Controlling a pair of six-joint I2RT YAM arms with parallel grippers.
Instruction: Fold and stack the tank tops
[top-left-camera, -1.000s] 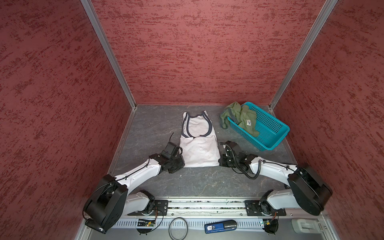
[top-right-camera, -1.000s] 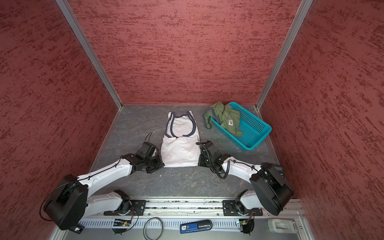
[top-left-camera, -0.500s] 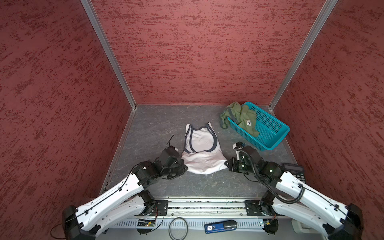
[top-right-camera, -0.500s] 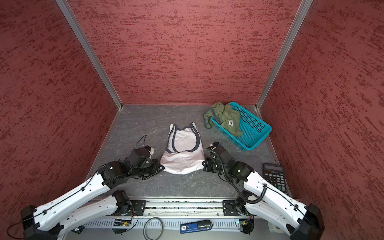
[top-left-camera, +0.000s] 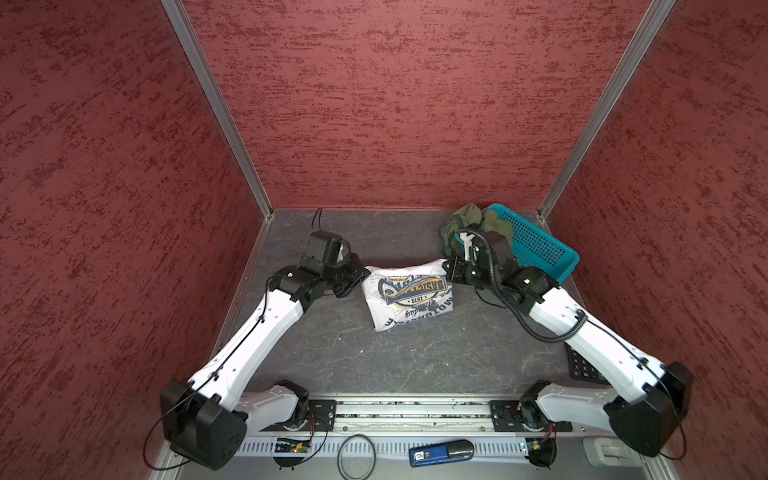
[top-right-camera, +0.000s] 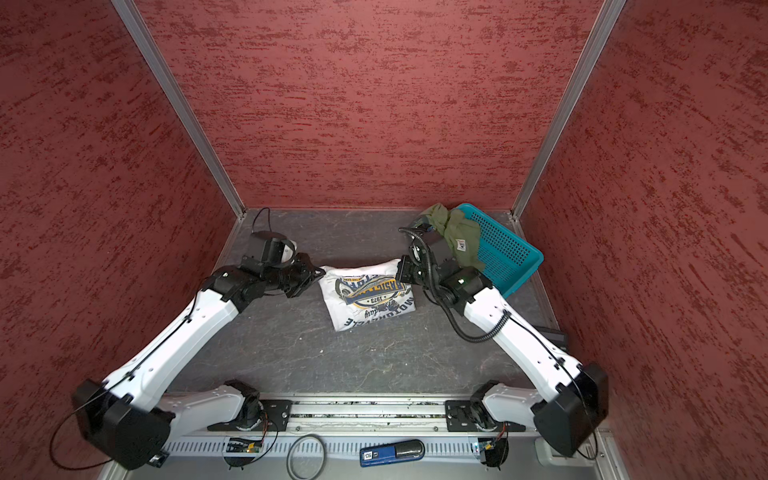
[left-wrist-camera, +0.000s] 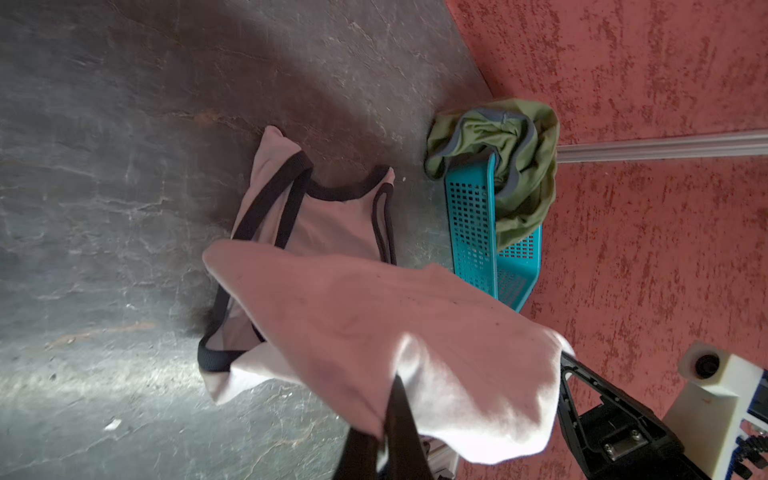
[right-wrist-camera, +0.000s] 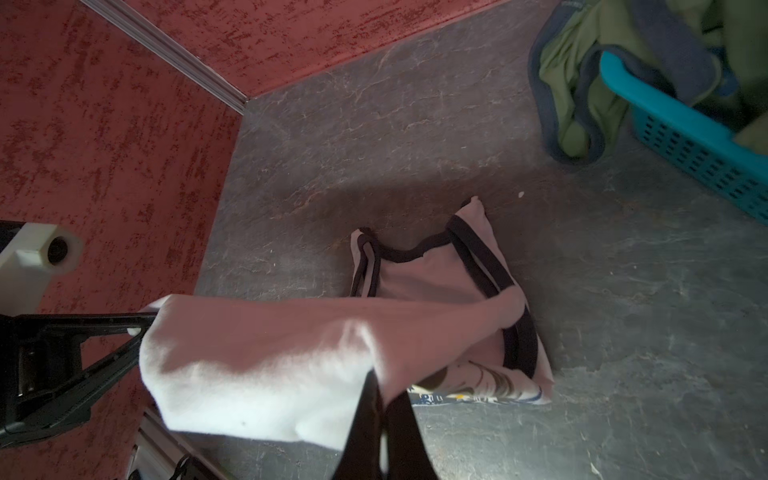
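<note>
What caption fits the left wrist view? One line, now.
Left gripper shut on the white tank top by its raised hem above the table; olive tank top hangs over the teal basket.

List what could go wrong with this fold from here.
1. The left gripper and right gripper each pinch only a corner of the white tank top. A slip on either side would likely drop the raised half crooked.
2. The cloth sags between them and the lower half lies skewed on the table, so the fold may land uneven.
3. The right gripper works close to the olive tank top draped over the basket and might snag it.
</note>
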